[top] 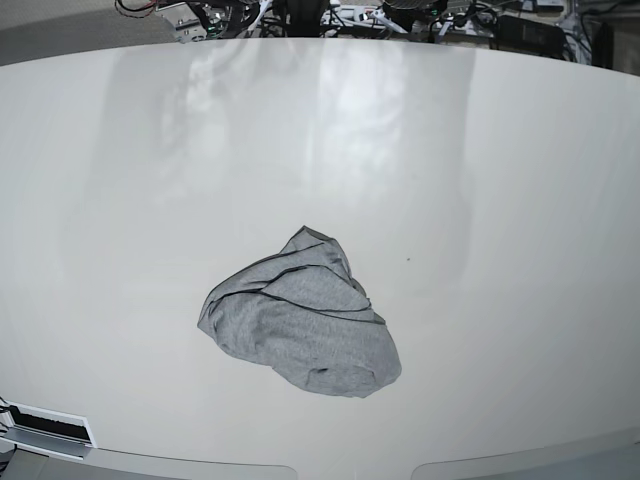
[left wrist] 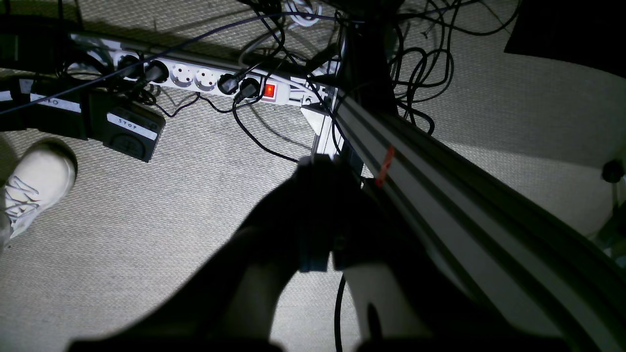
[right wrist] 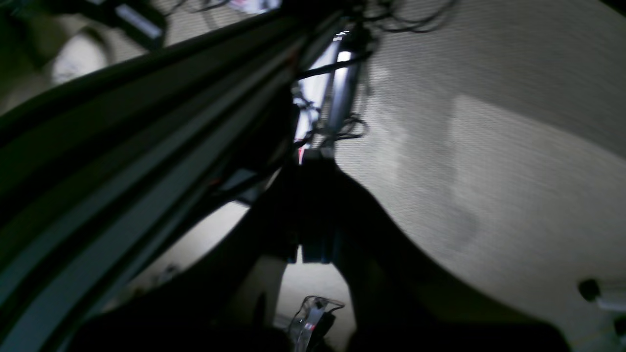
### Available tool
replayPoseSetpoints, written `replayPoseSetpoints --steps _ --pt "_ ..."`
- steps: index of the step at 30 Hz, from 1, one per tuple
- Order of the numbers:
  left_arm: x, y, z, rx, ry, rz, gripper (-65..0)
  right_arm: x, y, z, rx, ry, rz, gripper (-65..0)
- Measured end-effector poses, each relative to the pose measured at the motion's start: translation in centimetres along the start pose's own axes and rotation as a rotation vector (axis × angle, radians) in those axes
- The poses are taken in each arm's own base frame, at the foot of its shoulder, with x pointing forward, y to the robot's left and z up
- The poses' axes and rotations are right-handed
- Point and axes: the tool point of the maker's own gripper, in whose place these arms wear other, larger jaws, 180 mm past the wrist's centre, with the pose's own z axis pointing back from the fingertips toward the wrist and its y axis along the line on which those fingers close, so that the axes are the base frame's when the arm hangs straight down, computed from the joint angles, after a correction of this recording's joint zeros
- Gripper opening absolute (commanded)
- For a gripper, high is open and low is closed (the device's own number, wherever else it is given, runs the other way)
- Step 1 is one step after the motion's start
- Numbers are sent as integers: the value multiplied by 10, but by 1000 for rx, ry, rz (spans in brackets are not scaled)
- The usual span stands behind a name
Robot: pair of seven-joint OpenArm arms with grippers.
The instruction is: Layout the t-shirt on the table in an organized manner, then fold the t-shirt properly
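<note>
The heather-grey t-shirt [top: 300, 320] lies crumpled in a heap on the glossy white table [top: 480, 180], a little below and left of its middle, plain side showing. Neither arm appears in the base view. The left wrist view looks down at the floor, where my left gripper [left wrist: 320, 166] is a dark silhouette with its fingers together and nothing between them. In the blurred right wrist view my right gripper [right wrist: 315, 159] hangs the same way over the carpet, shut and empty. Neither wrist view shows the t-shirt or the table.
Below the left gripper are a white power strip [left wrist: 195, 78] with a lit red switch, tangled cables, a black stop box [left wrist: 129, 129], a pale shoe [left wrist: 34, 183] and an aluminium rail [left wrist: 440, 171]. Equipment and cables [top: 300, 15] crowd the table's far edge.
</note>
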Motion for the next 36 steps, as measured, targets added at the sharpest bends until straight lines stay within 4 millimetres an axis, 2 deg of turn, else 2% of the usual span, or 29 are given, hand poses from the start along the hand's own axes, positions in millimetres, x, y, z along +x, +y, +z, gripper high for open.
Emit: replayPoseSetpoints --steps 5,11,23,32,36 --pt "-4 -5 0 -33 20 -144 -650 -1 17 1 99 3 28 -650" --pt "-6 -8 1 -49 30 -248 -650 4 15 1 93 -13 28 -650" --pt "-15 -15 3 -84 59 -248 -650 3 15 1 93 -13 26 -650" --pt "-1 -10 4 -73 59 -263 -650 3 14 1 92 -13 27 -650" --pt "-1 -12 4 -78 60 -264 -650 3 14 2 91 -13 26 -650"
